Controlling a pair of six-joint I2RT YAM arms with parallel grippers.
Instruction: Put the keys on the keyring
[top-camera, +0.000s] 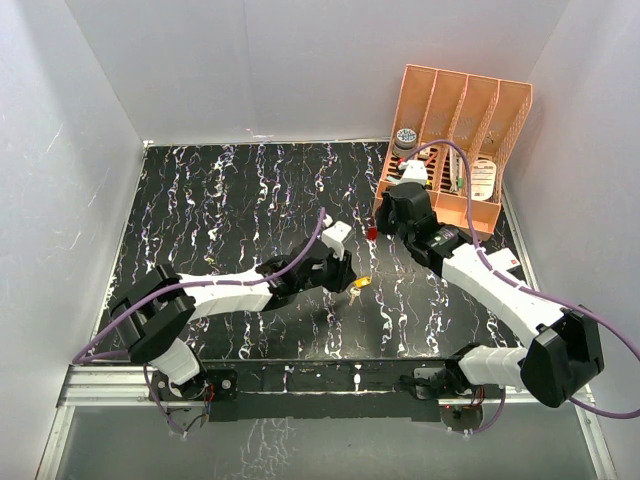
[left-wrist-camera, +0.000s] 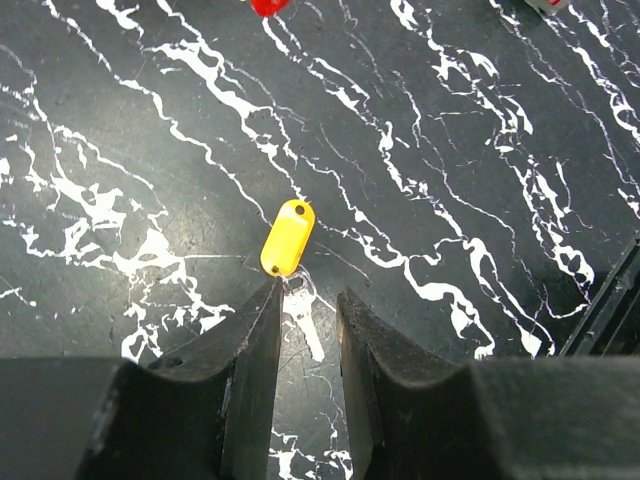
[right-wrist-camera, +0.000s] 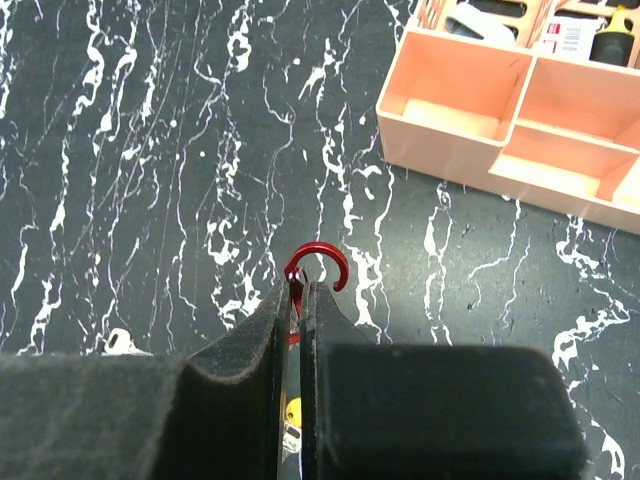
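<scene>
A key with a yellow plastic head (left-wrist-camera: 287, 238) lies flat on the black marbled table; it also shows in the top view (top-camera: 361, 283). Its silver blade lies below the fingertips of my left gripper (left-wrist-camera: 305, 292), which is open and low over it, just left of it in the top view (top-camera: 347, 280). My right gripper (right-wrist-camera: 298, 286) is shut on the red keyring (right-wrist-camera: 318, 248), whose curved open end sticks out past the fingertips. In the top view the keyring (top-camera: 372, 232) is held near the organizer. A yellow and silver bit shows in the gap between the right fingers; I cannot tell what it is.
An orange desk organizer (top-camera: 455, 140) with several slots stands at the back right, close behind the right gripper; it also shows in the right wrist view (right-wrist-camera: 470, 110). A red blob (left-wrist-camera: 268, 5) sits at the top edge of the left wrist view. White walls enclose the table.
</scene>
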